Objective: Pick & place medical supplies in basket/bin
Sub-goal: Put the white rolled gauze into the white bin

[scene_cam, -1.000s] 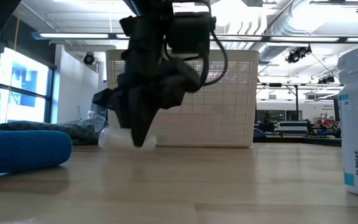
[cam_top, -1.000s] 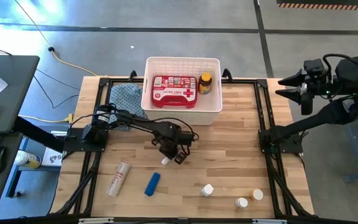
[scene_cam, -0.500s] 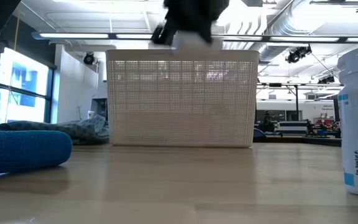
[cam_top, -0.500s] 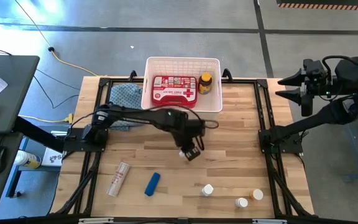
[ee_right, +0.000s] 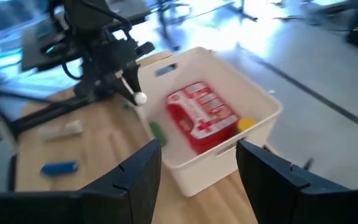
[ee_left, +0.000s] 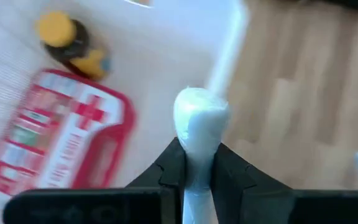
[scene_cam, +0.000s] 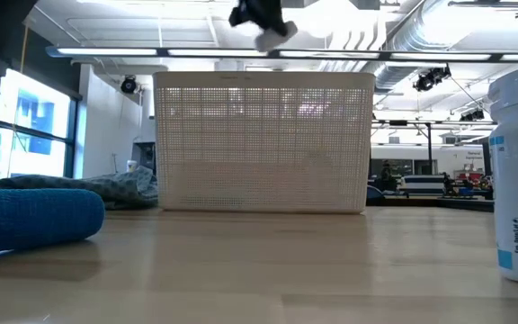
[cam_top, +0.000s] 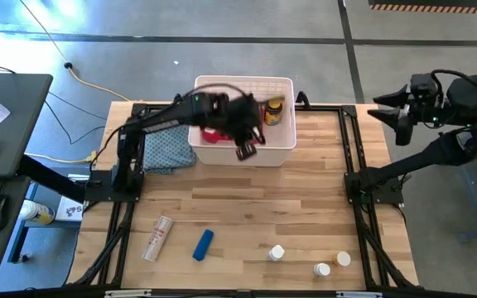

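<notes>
Over basket (cam_top: 281, 153): left gripper (ee_left: 197, 163) w/ white tube (ee_left: 199, 121)

Left pincer (ee_left: 197, 163) grips white tube (ee_left: 199, 124) above basket (ee_left: 227, 46).

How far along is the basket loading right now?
Done: red first-aid case and amber yellow-capped bottle lie in the white slotted basket. In hand: left tool carries a white tube over it. Left: blue tube, long white tube, three small white pill bottles.
</notes>
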Robot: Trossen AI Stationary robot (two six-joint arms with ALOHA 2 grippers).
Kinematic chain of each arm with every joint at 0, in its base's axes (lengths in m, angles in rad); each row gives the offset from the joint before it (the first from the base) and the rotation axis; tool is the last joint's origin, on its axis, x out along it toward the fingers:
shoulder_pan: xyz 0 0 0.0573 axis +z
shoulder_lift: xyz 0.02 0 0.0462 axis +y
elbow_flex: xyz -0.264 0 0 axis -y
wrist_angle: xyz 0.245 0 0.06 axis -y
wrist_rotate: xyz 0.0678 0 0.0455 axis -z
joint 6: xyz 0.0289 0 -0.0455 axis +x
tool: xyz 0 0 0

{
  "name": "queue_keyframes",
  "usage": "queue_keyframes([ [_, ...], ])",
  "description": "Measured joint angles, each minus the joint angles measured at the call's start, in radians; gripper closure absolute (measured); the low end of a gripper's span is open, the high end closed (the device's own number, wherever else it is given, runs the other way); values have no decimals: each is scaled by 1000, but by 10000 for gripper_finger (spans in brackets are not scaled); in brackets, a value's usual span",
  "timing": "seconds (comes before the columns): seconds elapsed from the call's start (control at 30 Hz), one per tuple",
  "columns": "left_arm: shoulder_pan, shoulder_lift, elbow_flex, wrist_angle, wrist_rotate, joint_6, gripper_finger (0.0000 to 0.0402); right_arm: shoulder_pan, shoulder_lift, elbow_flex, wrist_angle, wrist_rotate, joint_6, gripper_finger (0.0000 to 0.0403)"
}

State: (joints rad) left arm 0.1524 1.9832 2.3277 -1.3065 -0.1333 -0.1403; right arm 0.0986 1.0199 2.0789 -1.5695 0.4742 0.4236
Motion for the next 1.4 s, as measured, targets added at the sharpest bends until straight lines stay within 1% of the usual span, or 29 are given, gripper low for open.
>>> queue_keyframes([
  [0.2,157,31,1,-11,89,208,305,0,10,0,16,114,98,204],
  [0.4,279,109,-1,-52,200,335,313,0,36,0,18,180,187,204],
  [0.53,330,171,-2,-117,233,410,315,0,63,0,18,223,228,204],
  [0.77,344,235,-2,-173,355,485,313,0,115,0,17,252,288,204],
  [0.93,344,246,-2,-174,355,507,311,0,159,0,17,255,295,204],
  [1.03,345,245,-2,-213,354,557,311,0,184,0,17,256,295,204],
  [1.13,345,245,-4,-236,353,563,313,0,204,0,17,253,294,204],
  [1.27,343,244,-50,-238,358,553,310,0,215,0,17,248,293,204],
  [1.4,333,244,-112,-231,406,534,308,0,217,0,17,249,293,204],
])
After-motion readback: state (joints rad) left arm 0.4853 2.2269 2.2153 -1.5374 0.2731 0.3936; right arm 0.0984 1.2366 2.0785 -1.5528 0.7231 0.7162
